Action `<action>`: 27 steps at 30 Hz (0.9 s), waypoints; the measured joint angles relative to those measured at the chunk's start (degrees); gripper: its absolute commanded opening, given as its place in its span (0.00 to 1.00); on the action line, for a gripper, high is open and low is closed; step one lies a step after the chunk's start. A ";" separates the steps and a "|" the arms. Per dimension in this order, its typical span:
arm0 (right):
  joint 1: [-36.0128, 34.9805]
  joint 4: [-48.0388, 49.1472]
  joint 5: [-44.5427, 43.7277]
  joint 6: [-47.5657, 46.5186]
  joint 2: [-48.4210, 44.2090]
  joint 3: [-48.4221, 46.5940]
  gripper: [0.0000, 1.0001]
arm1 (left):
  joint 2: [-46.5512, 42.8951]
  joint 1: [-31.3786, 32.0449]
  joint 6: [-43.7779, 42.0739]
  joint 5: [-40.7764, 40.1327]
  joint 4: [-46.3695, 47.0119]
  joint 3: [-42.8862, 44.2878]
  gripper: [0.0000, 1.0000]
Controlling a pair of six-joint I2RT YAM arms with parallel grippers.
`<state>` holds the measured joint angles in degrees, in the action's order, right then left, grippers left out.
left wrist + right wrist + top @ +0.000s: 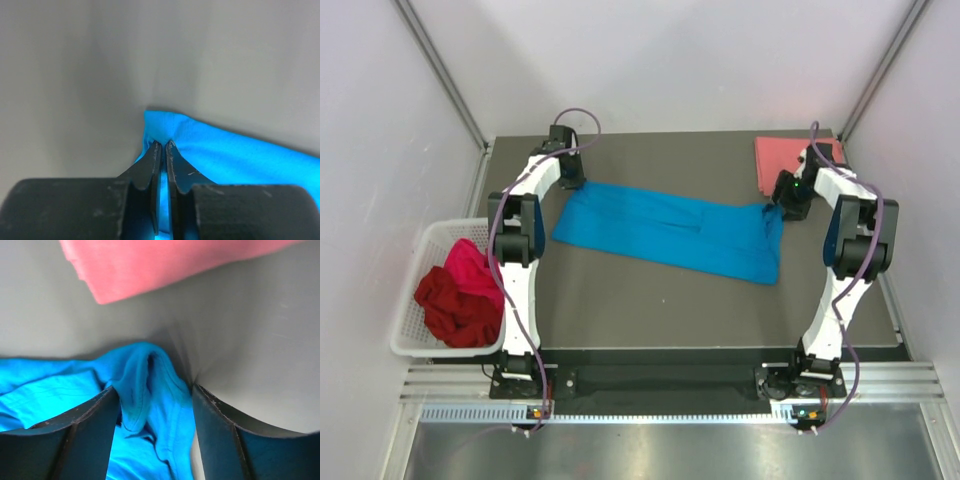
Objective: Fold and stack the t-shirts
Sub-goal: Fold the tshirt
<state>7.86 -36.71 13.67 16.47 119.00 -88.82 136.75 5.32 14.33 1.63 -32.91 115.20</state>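
The bright blue t-shirt (665, 232) lies spread in a long band across the middle of the bench (650, 310). It runs from near the far left corner toward the right edge, and it is a little slanted.

The left end effector (163, 145) is at the far left corner of this shirt. In the left wrist view its two fingers (152, 165) are pressed almost together, and a thin edge of blue cloth is pinched between them. It is closed and grips the bright blue t-shirt.

The right end effector (155, 389) is at the other end of the shirt, near the right edge of the bench. Its fingers (85, 440) stand well apart, so it is open. A bunched fold of the blue cloth sits between them. The cloth touches the inner side of one finger, but it is not clamped.

The salmon pink t-shirt (775, 160) lies folded flat in the far right corner of the bench, just beside the right end effector and apart from the blue shirt.

A white lattice basket (410, 305) stands beside the left edge of the bench. In it the dark red t-shirt (455, 310) lies crumpled, with the magenta t-shirt (470, 265) touching it on the far side.
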 measured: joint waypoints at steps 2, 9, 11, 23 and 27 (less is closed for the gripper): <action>-0.37 0.83 1.14 0.04 0.00 0.33 0.64 | -0.42 0.00 0.76 0.24 -0.04 -0.61 0.07; -0.66 1.79 2.51 -0.26 -0.11 0.76 0.62 | -2.08 0.07 2.36 0.46 -0.55 -3.08 0.00; -0.63 1.84 2.58 -0.87 -0.11 0.81 0.57 | -2.60 0.07 2.75 0.33 -1.14 -3.80 0.00; -1.42 4.37 6.82 -0.42 -0.11 0.79 0.01 | -4.57 0.13 4.72 -0.76 -3.67 -6.16 0.00; -4.22 5.70 6.91 0.15 -0.13 0.35 0.00 | -5.55 0.28 5.57 -1.95 -5.77 -7.08 0.00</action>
<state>3.64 -31.00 20.58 16.62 118.87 -88.47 131.20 5.61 19.90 -0.32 -38.68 108.12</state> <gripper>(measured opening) 0.062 0.084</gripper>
